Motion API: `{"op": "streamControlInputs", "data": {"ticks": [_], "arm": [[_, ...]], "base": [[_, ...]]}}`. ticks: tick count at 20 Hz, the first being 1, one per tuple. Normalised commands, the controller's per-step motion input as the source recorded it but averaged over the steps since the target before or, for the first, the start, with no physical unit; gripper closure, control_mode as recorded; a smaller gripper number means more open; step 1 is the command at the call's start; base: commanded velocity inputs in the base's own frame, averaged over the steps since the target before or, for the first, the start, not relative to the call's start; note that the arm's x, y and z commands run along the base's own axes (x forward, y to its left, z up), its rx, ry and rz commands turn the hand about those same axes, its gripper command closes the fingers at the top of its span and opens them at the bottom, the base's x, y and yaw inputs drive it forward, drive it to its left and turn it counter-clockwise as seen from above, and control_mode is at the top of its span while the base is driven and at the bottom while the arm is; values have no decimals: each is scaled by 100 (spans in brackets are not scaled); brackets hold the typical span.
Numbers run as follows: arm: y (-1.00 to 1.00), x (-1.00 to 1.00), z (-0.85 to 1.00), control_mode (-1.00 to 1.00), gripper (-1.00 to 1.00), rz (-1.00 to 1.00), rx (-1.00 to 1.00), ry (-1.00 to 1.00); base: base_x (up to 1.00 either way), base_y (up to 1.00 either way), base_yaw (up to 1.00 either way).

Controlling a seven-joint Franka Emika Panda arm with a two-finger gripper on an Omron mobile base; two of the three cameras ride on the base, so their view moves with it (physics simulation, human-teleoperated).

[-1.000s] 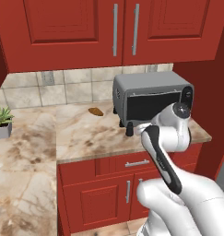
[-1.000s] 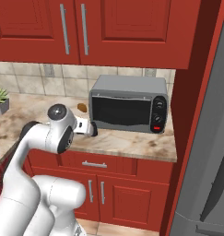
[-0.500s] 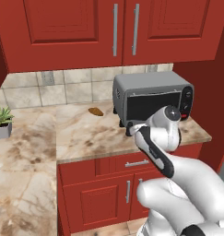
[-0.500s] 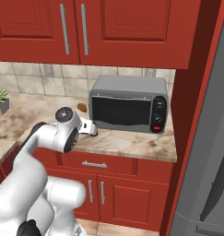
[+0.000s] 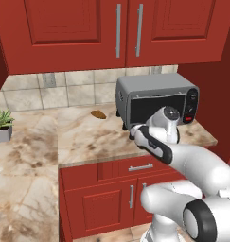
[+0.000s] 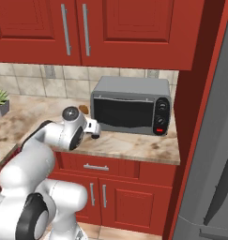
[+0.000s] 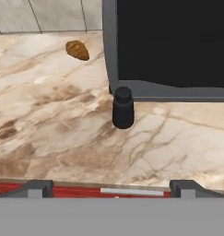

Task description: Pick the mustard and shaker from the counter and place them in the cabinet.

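Hand view: wide-open, empty tool (image 7: 111, 186) faces rounded black shaker (image 7: 123, 108) on marbled counter (image 7: 53, 138).

Beige-brown marbled stone counter (image 7: 62, 133) looks smooth and polished, small black shaker (image 7: 123, 108) is matt plastic, grey toaster oven (image 6: 131, 104) brushed metal, dark glass door.

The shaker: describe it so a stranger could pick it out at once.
Find the grey toaster oven on the marbled counter. The shaker stands just before its front lower corner: small, black, wide-based with a narrower rounded top, unlike the brown oval lump near the tiled wall.
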Motion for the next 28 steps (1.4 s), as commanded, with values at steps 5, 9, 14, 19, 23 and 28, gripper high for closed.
{"op": "streamControlInputs", "data": {"ticks": [5,9,14,19,23,28], "arm": [[0,17,-2,-100,-100,0,0,4],[0,13,-1,-100,-100,0,0,1],[0,5,-18,-100,-100,0,0,0],[0,0,-34,-100,-100,0,0,0],[0,9,-24,-100,-100,0,0,0],[0,20,-8,-100,-100,0,0,0]], "base": [[0,0,0],[0,0,0],[0,0,0],[0,0,0],[0,0,0],[0,0,0]]}}
